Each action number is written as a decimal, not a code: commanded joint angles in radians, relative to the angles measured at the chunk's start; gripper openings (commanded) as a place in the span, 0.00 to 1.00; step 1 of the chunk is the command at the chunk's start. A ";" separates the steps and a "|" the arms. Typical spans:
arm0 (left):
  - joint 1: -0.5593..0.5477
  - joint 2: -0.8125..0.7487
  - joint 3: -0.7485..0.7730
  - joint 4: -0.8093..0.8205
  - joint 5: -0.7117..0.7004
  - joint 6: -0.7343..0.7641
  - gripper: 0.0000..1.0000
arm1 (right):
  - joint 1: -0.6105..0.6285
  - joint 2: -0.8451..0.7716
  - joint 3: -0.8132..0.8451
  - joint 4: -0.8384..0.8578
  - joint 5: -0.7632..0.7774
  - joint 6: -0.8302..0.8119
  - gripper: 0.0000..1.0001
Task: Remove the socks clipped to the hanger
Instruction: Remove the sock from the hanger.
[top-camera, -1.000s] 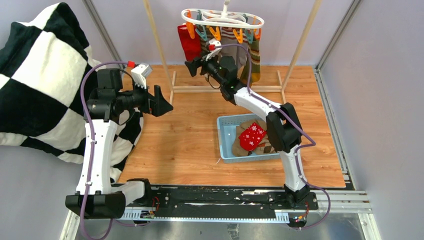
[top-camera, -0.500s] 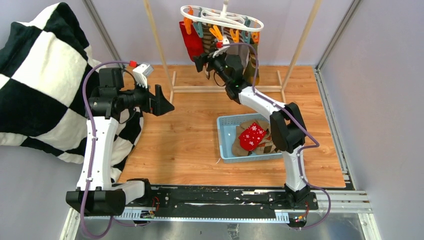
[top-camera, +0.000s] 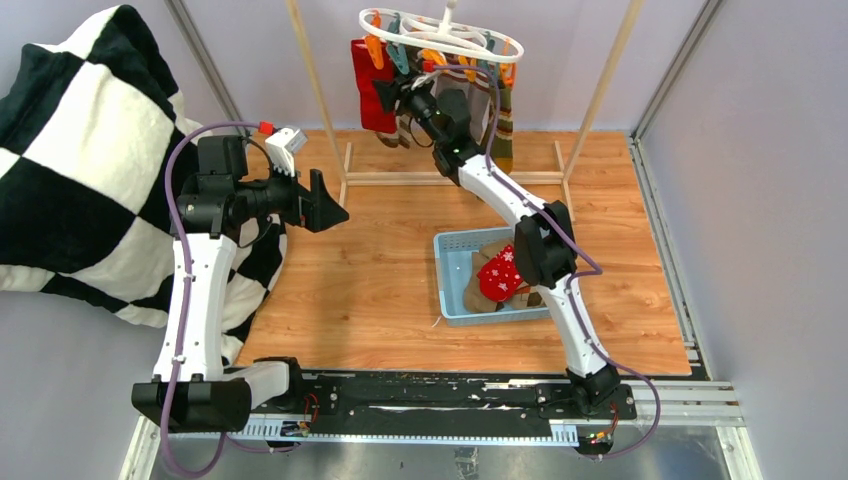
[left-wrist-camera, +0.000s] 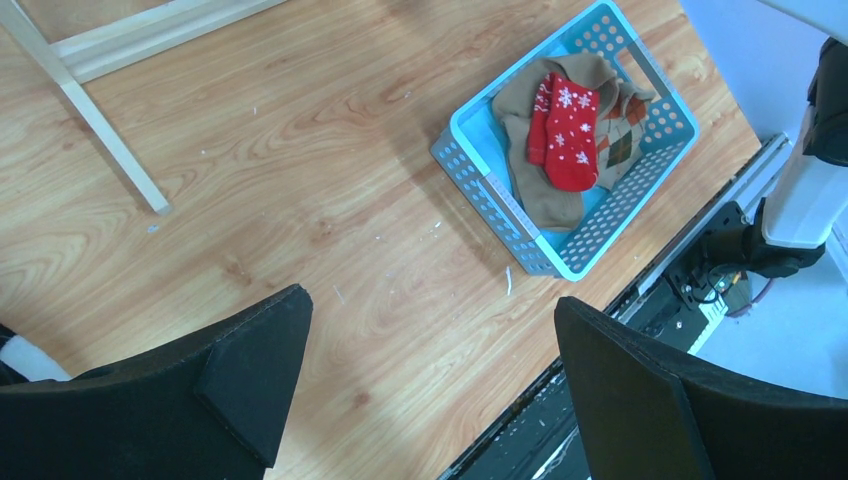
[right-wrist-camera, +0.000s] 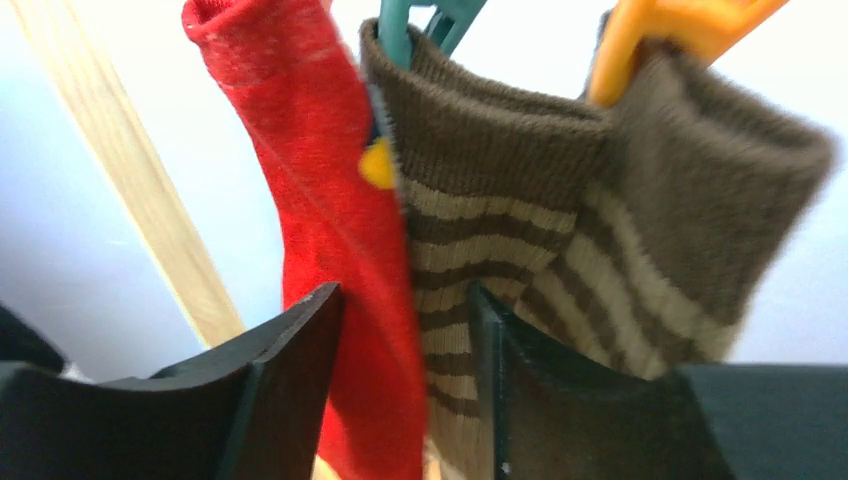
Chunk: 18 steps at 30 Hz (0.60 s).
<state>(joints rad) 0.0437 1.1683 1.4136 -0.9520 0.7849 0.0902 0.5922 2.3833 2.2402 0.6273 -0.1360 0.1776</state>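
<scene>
R gripper (right-wrist-camera: 405, 310) is up at the white oval clip hanger (top-camera: 440, 35), which hangs from the wooden rack (top-camera: 318, 90) at the far end of the wood floor (top-camera: 380, 270). In the R wrist view its 2 black fingers (right-wrist-camera: 290, 390) stand part-way apart on either side of a red sock (right-wrist-camera: 320, 180), with the edge of a brown striped sock (right-wrist-camera: 480, 230) also in the gap. Can't tell whether the jaws already press the fabric. A teal clothespin (right-wrist-camera: 420, 25) bites the striped sock's cuff; an orange clothespin (right-wrist-camera: 670, 30) holds a 2nd brown striped sock (right-wrist-camera: 680, 250) just beside it. More socks hang on the hanger's far side, too small in the top view to sort. L gripper (top-camera: 326, 203) hovers well apart from the hanger, over the floor's L side near the black-and-white checkered blanket (top-camera: 80, 150), jaws spread wide w/ nothing between them. The blue perforated basket (left-wrist-camera: 490, 205) sits on the floor near the R arm and holds a red snowflake sock pair (left-wrist-camera: 570, 130), a tan sock (left-wrist-camera: 530, 190) and an argyle sock (left-wrist-camera: 622, 140).
</scene>
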 joint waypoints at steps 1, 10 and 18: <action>0.007 -0.024 0.020 -0.002 0.015 0.001 0.99 | 0.000 -0.009 -0.005 0.049 -0.124 0.116 0.45; 0.007 0.003 0.034 -0.002 0.021 0.000 0.97 | 0.019 -0.271 -0.469 0.369 -0.231 0.280 0.01; 0.005 0.098 0.151 0.001 0.090 -0.035 0.96 | 0.023 -0.495 -0.737 0.471 -0.303 0.441 0.03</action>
<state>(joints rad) 0.0437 1.2163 1.4879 -0.9520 0.8169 0.0860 0.6025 2.0060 1.5944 0.9607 -0.3710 0.5114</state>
